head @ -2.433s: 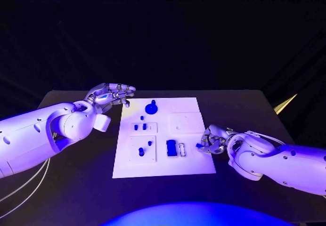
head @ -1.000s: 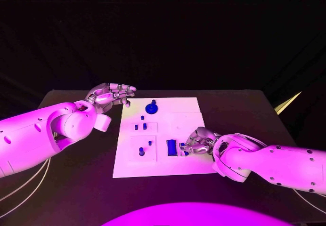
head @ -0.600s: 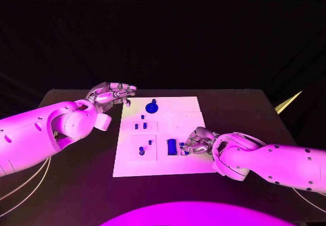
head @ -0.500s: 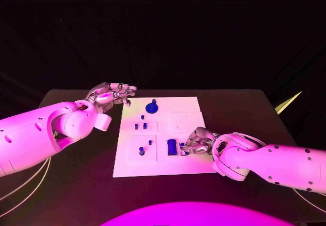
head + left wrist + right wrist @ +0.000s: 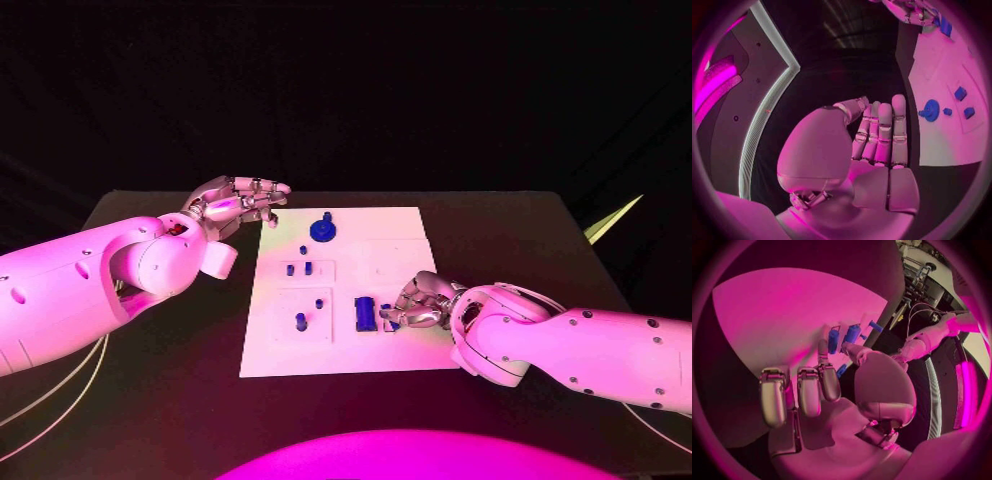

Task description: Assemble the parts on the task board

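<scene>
Task board (image 5: 404,260): white plate, laid flat at the middle of the black worktop (image 5: 159,350). Blue parts are carried on it: a round knobbed part (image 5: 323,229) at the far end, a small pair (image 5: 297,269) in a raised square below it, a taller peg (image 5: 300,322) and a smaller one in the next square, and a larger block (image 5: 365,313) near the front, with a small blue part (image 5: 389,324) just beside it.

Right hand (image 5: 418,303): placed over the board's near right area, fingers curled down at the small blue part beside the block. A blue piece is seen close against the fingertips (image 5: 831,385) in the right wrist view; whether it is pinched or merely touched cannot be told.

Left hand (image 5: 238,203): held off the board's far left corner, fingers straight and together, nothing in it.

Risk, as judged: the small part may be tipped or pushed off its seat if pressed at an angle; the adjacent block may be nudged by the curled fingers, and the board shifted since it is not steadied.
</scene>
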Motion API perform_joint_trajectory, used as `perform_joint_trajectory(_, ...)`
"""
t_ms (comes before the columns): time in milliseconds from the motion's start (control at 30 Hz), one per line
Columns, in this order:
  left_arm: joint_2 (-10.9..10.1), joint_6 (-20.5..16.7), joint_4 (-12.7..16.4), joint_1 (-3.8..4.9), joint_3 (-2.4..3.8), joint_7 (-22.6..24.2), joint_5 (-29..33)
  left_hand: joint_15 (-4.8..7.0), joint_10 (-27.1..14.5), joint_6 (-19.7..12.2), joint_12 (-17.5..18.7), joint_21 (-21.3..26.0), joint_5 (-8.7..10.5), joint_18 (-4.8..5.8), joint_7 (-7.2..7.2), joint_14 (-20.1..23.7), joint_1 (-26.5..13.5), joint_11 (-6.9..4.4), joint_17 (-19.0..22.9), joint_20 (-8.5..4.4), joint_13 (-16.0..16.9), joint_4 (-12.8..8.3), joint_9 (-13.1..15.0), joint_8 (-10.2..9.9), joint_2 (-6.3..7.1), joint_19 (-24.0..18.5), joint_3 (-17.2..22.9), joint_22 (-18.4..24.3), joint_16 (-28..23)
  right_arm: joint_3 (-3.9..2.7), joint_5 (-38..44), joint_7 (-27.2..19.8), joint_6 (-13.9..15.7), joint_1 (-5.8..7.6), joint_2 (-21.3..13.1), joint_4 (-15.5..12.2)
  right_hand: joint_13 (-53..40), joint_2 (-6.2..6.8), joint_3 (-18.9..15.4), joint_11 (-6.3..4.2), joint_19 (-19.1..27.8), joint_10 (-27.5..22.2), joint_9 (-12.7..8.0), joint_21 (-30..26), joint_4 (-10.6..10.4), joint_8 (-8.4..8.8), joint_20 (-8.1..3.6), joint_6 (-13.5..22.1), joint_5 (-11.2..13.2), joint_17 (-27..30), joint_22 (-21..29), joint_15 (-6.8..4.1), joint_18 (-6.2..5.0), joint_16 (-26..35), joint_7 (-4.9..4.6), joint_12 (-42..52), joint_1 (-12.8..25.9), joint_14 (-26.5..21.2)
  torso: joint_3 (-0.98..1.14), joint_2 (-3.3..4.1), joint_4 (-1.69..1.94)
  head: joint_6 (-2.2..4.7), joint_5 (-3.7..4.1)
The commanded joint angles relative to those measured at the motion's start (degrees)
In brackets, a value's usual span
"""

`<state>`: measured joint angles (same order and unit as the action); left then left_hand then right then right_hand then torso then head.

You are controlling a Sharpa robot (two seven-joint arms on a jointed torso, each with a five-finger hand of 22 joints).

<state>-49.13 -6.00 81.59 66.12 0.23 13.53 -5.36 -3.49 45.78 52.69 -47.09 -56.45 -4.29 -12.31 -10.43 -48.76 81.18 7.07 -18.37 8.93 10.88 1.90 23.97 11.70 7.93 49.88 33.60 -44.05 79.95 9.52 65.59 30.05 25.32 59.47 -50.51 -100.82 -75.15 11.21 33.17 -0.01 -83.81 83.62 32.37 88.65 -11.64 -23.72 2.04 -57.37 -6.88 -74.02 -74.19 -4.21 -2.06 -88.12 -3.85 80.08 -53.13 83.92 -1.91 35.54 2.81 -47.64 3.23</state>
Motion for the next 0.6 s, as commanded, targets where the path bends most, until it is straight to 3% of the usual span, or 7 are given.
perform_joint_trajectory(33, 0.0, 0.2, 0.1, 0.03, 0.04, 0.0, 0.0, 0.16, 0.0, -0.8, -0.3, 1.2, 0.02, 1.74, 0.02, -0.6, -1.5, -0.27, -0.9, -0.03, 0.9, 0.2, 1.0, 0.8, 0.22, 1.1, 0.4, 0.7, -0.8, -0.01, 0.2, -0.3, -0.1, -0.04, 0.0, -0.5, -9.0, 0.85, -1.0, -0.84, -6.1, 2.2, 0.3, 1.0, -1.6, -1.11, -0.41, -1.2, -1.0, -13.8, -15.7, -0.28, 1.98, -0.8, 0.47, -0.5, 1.8, 5.6, -0.01, 0.01, 0.0, -0.01, -0.02)
perform_joint_trajectory(600, 0.0, 0.2, 0.1, 0.03, 0.03, -0.1, -0.1, 0.15, 0.0, -0.9, -0.3, 1.2, 0.01, 1.74, 0.02, -0.7, -1.6, -0.26, -0.9, -0.02, 0.9, 0.3, 1.0, 0.8, 0.15, 1.1, 0.4, 0.7, -0.8, -0.01, 0.6, -0.5, -1.2, -0.04, -1.3, -1.9, -9.1, 0.94, -2.5, -0.94, -6.2, 2.3, 0.3, 1.2, -2.3, -1.18, -0.45, -1.3, -1.2, -13.9, -15.8, -0.35, 2.04, -0.9, 0.6, -0.3, 1.9, 5.6, 0.06, 0.01, -0.06, -0.25, -0.15)
